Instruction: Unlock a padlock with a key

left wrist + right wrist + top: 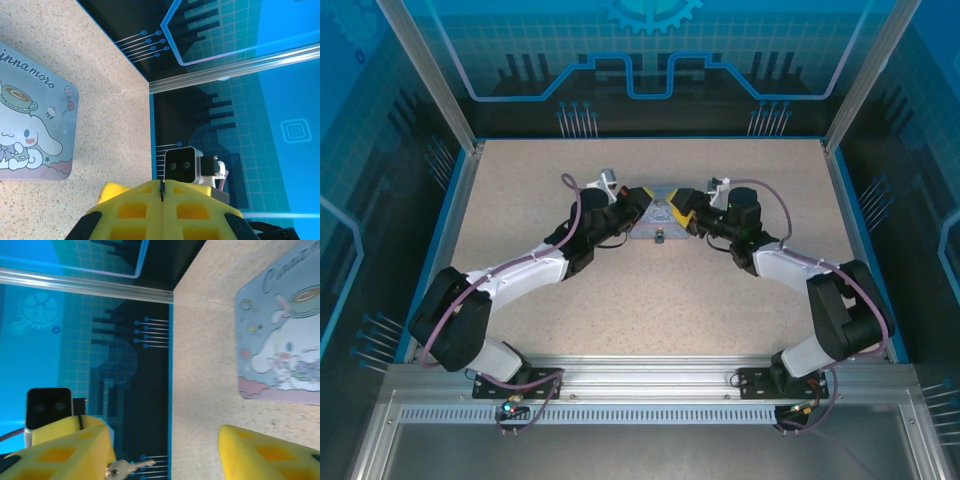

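Robotics lab test cell, speckled beige table (650, 300) with blue edging, blue panels (650, 110) printed with circuit lines and a gear on three sides, aluminium posts (430, 75) at the far corners, left arm (510, 280) and right arm (820, 290) bolted to a slotted metal rail (650, 378) along the near edge, loose cables (570, 205).

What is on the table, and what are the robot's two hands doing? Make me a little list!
table: speckled beige
tin: pale blue Cinnamoroll box, lying flat between the two grippers
padlock: tiny dark thing at the tin's near edge
key: small, metal, beside a yellow finger
left gripper: shut, fingers pressed together
right gripper: open, fingers well apart
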You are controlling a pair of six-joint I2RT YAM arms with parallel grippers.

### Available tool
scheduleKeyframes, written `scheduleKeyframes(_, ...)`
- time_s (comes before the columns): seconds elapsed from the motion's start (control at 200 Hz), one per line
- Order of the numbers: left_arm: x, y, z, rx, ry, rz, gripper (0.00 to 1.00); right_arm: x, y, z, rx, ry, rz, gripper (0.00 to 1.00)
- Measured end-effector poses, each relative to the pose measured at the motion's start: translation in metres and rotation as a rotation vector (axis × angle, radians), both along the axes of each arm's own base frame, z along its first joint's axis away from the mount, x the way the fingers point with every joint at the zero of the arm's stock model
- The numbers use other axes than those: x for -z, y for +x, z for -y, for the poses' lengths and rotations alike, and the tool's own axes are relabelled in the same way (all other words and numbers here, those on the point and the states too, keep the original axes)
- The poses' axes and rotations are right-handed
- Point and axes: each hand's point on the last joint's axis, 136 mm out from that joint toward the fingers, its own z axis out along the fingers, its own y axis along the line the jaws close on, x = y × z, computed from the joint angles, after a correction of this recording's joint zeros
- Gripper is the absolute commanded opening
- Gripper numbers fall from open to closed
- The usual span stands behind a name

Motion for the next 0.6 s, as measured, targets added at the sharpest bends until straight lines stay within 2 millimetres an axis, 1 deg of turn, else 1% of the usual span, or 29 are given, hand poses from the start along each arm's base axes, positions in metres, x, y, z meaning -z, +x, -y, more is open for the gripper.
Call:
scheduleKeyframes(0.105,0.000,0.001,-0.001,-0.010,0.001,0.002,0.00,-0.018,0.003,-0.011,-0.018,0.041,0.041,0.48)
scheduleKeyframes(0.235,-0.002,0.002,-0.001,-0.017,-0.001,0.007,0.00,-0.033,0.005,-0.017,-0.027,0.083,0.078,0.41)
scheduleKeyframes(0.315,-0.004,0.002,-0.001,-0.021,-0.005,0.015,0.00,-0.034,0.005,-0.019,-0.034,0.097,0.078,0.39)
scheduleKeyframes(0.46,-0.007,0.003,-0.002,-0.030,-0.013,0.029,0.00,-0.031,0.002,-0.027,-0.049,0.108,0.061,0.37)
scheduleKeyframes(0.6,-0.011,0.005,-0.004,-0.044,-0.020,0.043,0.00,-0.036,0.001,-0.029,-0.053,0.127,0.073,0.35)
